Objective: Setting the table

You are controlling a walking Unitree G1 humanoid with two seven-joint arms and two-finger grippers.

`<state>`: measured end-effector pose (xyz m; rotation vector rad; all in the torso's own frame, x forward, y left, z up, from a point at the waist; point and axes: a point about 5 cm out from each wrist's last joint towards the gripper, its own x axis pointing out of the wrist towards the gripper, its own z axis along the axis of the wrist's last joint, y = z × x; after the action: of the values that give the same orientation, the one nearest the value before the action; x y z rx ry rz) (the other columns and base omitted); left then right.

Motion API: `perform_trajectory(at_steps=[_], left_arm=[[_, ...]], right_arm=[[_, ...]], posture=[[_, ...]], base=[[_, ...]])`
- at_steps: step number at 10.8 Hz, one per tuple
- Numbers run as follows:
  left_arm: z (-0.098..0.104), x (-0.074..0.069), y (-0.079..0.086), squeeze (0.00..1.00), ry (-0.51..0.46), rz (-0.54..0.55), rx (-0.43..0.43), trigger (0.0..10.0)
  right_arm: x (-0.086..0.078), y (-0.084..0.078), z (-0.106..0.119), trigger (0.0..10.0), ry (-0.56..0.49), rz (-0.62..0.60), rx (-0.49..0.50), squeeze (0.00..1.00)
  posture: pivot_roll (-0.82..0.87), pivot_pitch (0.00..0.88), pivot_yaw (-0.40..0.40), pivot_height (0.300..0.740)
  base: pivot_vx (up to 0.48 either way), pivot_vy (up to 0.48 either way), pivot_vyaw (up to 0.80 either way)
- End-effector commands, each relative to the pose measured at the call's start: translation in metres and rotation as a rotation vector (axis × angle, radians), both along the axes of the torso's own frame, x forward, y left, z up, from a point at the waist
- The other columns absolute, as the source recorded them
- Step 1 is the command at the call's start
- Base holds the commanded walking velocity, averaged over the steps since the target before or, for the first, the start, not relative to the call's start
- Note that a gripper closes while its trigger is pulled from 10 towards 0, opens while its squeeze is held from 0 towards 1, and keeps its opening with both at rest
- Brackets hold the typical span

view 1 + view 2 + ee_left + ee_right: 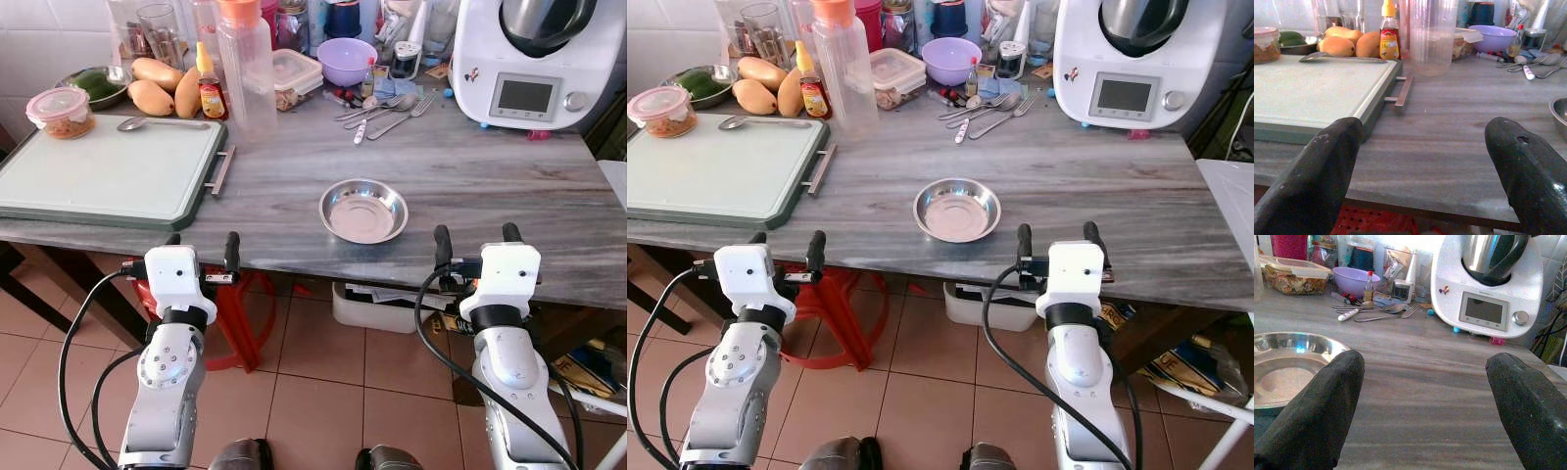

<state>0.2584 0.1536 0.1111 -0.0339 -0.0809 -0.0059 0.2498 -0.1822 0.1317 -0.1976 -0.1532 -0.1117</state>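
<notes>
A shallow steel plate (363, 210) sits empty on the grey wooden table (470, 176), near its front edge. Loose forks and spoons (384, 111) lie at the back by a purple bowl (347, 60). Another spoon (160, 123) rests on the far edge of the pale green tray (108, 171). My left gripper (203, 243) is open at the table's front edge, just right of the tray's corner. My right gripper (478, 238) is open too, at the front edge to the right of the plate. Both hold nothing.
A tall clear bottle (246, 67), sauce bottle (209, 83), mangoes (162, 84), lidded food tubs (61, 111) and glasses crowd the back left. A white kitchen machine (529, 59) stands back right. A red stool (238, 305) and a bin (374, 306) sit under the table.
</notes>
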Motion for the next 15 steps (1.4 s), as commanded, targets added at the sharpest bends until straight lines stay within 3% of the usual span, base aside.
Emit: perform_trajectory(at_steps=[1, 9, 11, 12, 13, 15], left_arm=[[0.014, 0.004, 0.012, 0.0, 0.064, 0.001, 0.082, 10.0], [0.014, 0.004, 0.012, 0.0, 0.064, 0.001, 0.082, 10.0], [0.01, 0.01, 0.002, 0.0, 0.053, -0.052, -0.055, 10.0], [0.008, 0.005, -0.002, 0.0, 0.059, -0.063, -0.041, 10.0], [0.005, 0.003, -0.001, 0.0, 0.079, -0.033, 0.005, 10.0], [0.006, 0.003, -0.003, 0.0, 0.082, -0.086, -0.014, 10.0]], right_arm=[[0.025, 0.01, -0.003, 10.0, 0.152, 0.084, 0.183, 0.0], [0.025, 0.01, -0.003, 10.0, 0.152, 0.084, 0.183, 0.0], [0.003, 0.008, -0.023, 10.0, 0.163, 0.026, 0.224, 0.0], [0.002, 0.006, -0.025, 10.0, 0.172, 0.005, 0.169, 0.0], [0.002, 0.005, -0.024, 10.0, 0.176, 0.018, 0.182, 0.0], [0.0, -0.002, -0.019, 10.0, 0.166, 0.002, 0.167, 0.0]], posture=[[-0.01, 0.136, -0.021, 0.74], [-0.01, 0.136, -0.021, 0.74], [-0.03, 0.1, 0.005, 0.74], [-0.03, 0.098, 0.007, 0.74], [-0.04, 0.105, 0.009, 0.74], [-0.05, 0.144, 0.015, 0.74]], base=[[0.0, 0.0, 0.0], [0.0, 0.0, 0.0], [0.0, 0.0, 0.0], [0.0, 0.0, 0.0], [0.0, 0.0, 0.0], [0.0, 0.0, 0.0]])
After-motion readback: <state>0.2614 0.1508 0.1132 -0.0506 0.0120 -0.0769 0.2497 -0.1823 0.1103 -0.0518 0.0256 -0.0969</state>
